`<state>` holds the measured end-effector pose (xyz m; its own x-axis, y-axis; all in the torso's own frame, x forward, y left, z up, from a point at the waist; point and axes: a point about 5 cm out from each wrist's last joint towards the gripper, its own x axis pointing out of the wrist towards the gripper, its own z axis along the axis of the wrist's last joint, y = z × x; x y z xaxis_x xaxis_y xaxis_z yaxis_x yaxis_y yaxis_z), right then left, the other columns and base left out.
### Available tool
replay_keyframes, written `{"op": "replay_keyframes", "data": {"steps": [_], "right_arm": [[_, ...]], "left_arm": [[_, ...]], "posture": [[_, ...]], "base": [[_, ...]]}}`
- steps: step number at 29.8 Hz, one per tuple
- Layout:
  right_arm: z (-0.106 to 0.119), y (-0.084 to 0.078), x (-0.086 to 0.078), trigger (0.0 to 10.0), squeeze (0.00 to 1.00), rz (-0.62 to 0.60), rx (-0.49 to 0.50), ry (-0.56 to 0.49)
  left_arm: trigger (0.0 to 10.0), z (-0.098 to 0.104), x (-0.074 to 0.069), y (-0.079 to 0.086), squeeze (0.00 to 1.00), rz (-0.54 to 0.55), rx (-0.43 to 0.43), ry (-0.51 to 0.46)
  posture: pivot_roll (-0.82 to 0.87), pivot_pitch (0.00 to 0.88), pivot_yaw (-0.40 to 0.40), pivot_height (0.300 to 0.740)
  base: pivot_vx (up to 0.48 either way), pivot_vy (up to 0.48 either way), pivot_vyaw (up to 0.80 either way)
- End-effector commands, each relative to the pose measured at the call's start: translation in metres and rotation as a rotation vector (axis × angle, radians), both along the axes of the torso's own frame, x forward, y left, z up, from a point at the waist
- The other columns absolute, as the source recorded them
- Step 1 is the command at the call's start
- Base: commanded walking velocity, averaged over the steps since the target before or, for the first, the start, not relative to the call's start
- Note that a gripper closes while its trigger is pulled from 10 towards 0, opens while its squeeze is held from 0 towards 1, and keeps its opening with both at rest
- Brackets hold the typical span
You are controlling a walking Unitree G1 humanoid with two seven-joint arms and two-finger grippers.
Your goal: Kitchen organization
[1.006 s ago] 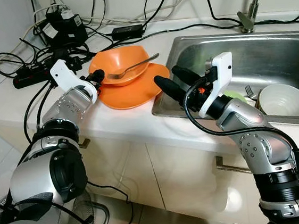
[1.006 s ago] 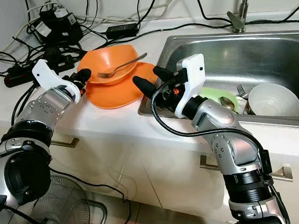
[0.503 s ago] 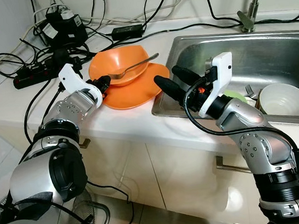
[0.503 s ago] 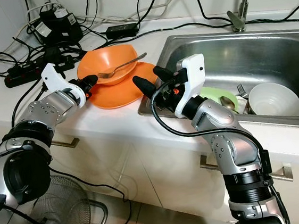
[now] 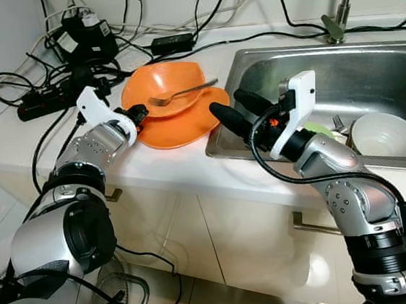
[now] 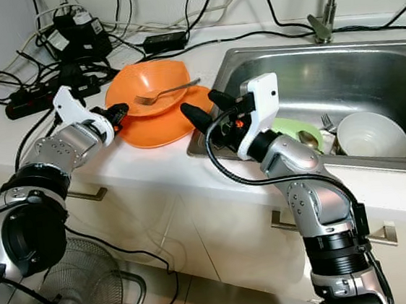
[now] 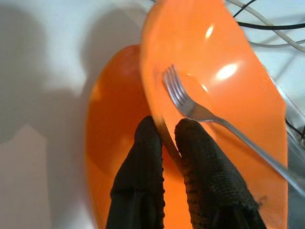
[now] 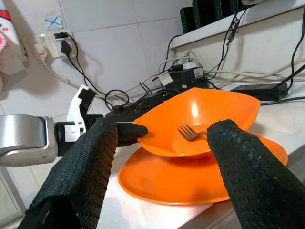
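Since a second ago the bowl (image 5: 165,88) is tipped up at its left edge, its inside now turned more toward the sink (image 5: 370,80), and the fork (image 5: 182,92) lies flatter across it with its handle pointing to the sink. The left gripper (image 5: 139,113) has moved a little toward the front and right along the bowl's left rim. The right arm has not moved.

In the left wrist view the two black fingers (image 7: 143,157) pinch the bowl's rim, one inside and one outside, so the left gripper is closed on the bowl. The bowl rests tilted on the orange plate (image 5: 186,125), which lies on the white counter (image 5: 12,136) just left of the sink. The fork's tines (image 7: 172,88) sit in the bowl's hollow, close to the fingers.

The right gripper (image 5: 231,109) hovers over the sink's near left corner, just beside the plate's edge, its fingers spread apart and holding nothing.

In the sink sit a white bowl (image 5: 388,135), a green thing (image 6: 293,129) partly hidden by the right arm, and some cutlery (image 5: 338,123). Black cables and a power strip (image 5: 45,103) lie at the back left of the counter.
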<state>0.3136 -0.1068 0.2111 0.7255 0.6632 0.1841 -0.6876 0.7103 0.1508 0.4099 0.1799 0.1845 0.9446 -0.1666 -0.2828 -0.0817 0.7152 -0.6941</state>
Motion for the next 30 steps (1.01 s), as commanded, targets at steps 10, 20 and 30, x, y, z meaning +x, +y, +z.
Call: {"op": "replay_keyframes", "data": {"steps": [10, 20, 30], "right_arm": [[0.002, 0.002, 0.0, 10.0, 0.0, -0.002, -0.002, -0.007], [0.001, 0.003, 0.0, 10.0, 0.0, 0.0, 0.0, -0.009], [0.002, 0.001, 0.001, 10.0, 0.0, -0.003, -0.007, -0.01]], "left_arm": [[0.0, -0.002, -0.002, 0.003, 0.0, -0.024, -0.038, 0.023], [0.0, -0.015, -0.008, 0.011, 0.0, -0.009, -0.038, 0.067], [10.0, -0.021, -0.01, 0.012, 0.72, -0.007, -0.038, 0.083]], "posture": [[-0.1, 0.0, 0.167, 0.74], [-0.09, 0.0, 0.166, 0.74], [-0.09, 0.0, 0.16, 0.74]], "base": [[0.0, 0.0, 0.0], [0.0, 0.0, 0.0], [0.0, 0.0, 0.0]]}}
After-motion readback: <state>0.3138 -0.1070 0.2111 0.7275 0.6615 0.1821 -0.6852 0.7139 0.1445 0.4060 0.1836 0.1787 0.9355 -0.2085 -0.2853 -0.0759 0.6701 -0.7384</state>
